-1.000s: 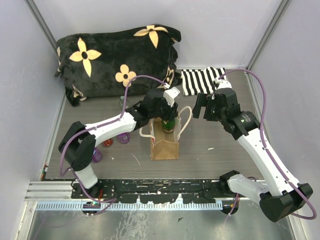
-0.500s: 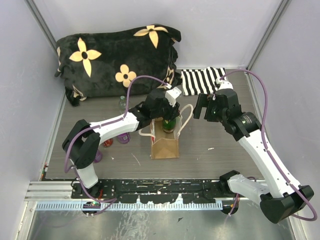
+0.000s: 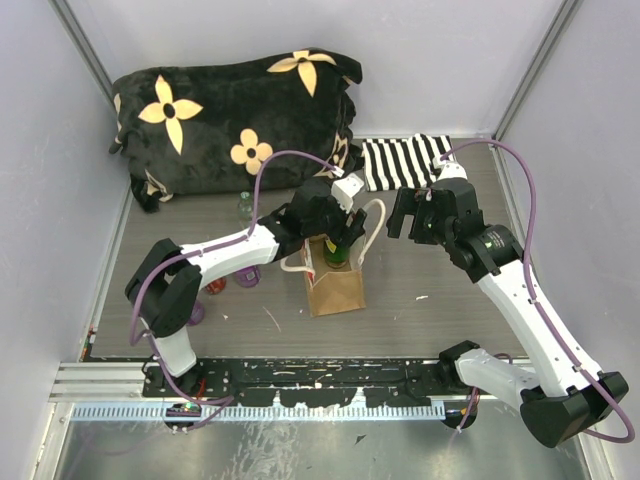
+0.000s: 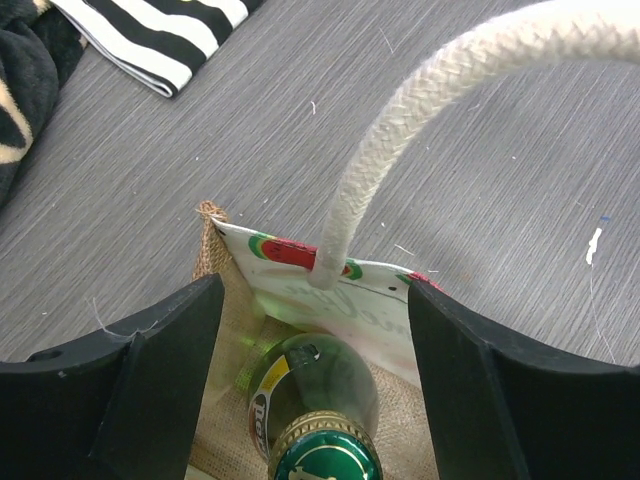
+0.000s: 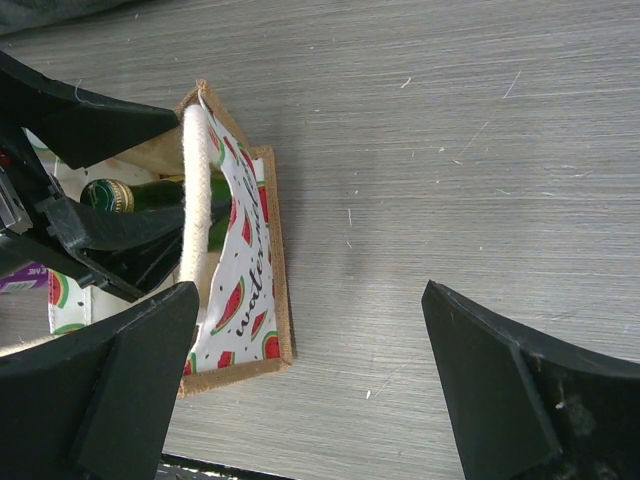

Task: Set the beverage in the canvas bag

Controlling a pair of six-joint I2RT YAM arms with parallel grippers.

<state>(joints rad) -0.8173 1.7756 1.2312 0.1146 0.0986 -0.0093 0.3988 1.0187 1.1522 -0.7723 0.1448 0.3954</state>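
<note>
The canvas bag stands upright mid-table, tan with cream rope handles. A green glass bottle with a gold-and-green cap stands inside it, neck up. My left gripper hovers over the bag mouth. In the left wrist view its fingers stand wide apart on either side of the bottle without touching it, inside the bag's watermelon-print wall. My right gripper is open and empty above the table, right of the bag.
A big black plush with yellow flowers fills the back left. A black-and-white striped cloth lies at the back right. Small bottles and purple items stand left of the bag, under the left arm.
My left gripper has shifted slightly right and lower over the bag, and the bottle sits deeper in it. The bag has nudged a little right. The right arm has barely moved.
</note>
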